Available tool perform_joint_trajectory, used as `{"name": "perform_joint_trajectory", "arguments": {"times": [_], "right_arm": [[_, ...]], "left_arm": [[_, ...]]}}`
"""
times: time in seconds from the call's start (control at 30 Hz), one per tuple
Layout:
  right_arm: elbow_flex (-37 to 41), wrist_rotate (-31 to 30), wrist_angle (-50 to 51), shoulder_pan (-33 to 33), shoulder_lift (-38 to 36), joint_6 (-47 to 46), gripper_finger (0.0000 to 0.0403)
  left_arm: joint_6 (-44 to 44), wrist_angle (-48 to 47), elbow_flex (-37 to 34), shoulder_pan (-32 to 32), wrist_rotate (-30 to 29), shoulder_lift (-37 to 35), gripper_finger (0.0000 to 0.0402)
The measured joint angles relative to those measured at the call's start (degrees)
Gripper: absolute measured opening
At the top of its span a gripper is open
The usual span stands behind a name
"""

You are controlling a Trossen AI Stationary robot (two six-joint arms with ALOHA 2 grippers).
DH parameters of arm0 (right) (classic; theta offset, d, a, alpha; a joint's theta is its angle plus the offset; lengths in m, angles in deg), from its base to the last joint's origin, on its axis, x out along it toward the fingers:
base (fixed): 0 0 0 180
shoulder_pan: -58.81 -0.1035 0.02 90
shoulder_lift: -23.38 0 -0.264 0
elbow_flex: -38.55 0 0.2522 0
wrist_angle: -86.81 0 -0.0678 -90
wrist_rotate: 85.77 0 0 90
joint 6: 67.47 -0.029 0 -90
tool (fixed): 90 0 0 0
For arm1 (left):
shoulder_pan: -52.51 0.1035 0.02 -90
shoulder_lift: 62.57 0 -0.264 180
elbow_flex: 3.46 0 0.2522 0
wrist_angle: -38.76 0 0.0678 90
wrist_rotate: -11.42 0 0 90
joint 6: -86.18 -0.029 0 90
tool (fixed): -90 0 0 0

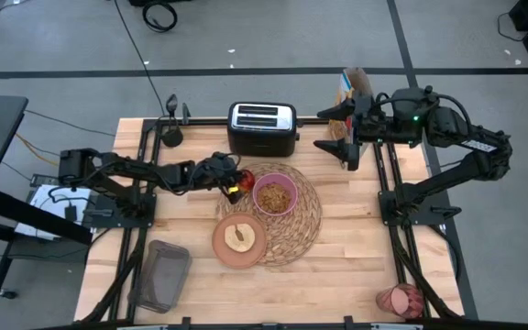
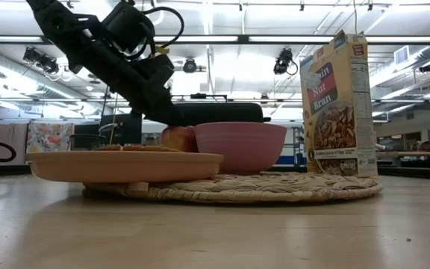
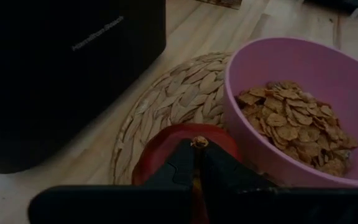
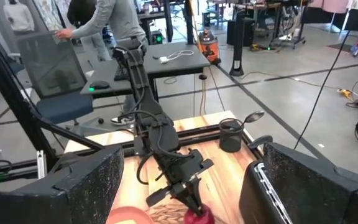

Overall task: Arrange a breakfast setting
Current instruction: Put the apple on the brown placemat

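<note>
The left gripper (image 1: 231, 180) is pressed shut on the stem of the apple (image 1: 237, 186), which rests at the left rim of the straw placemat (image 1: 302, 231), just beside the pink bowl (image 1: 276, 196) filled with cereal. From the left wrist view the apple (image 3: 185, 155) is seen touching or nearly touching the bowl (image 3: 291, 112), with the black toaster (image 1: 261, 127) close behind, toward the tabletop's far edge. The plate (image 1: 239, 240) overlaps the mat's near-left rim. The tumbler (image 1: 400, 300) lies well apart, at the near-right corner of the tabletop.

The step in hand is judged to be the placing of the apple. It would be done well if the apple were settled fully on the mat before the fingers are parted, so that it does not roll. The jaws should be opened slowly and the arm lifted straight up, clear of the bowl's wall and the toaster.

The right gripper (image 1: 346, 139) is held with jaws spread wide above the far-right part of the tabletop, near the cereal box (image 1: 354, 87).
</note>
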Motion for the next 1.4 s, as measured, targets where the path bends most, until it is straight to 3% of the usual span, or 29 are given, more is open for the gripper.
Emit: {"name": "perform_joint_trajectory", "arguments": {"times": [1.4], "right_arm": [[0.0,0.0,2.3,-0.6,0.0,-2.9,0.0384]], "left_arm": [[4.5,-7.2,-0.1,-1.5,-1.8,-4.3,0.0021]]}}
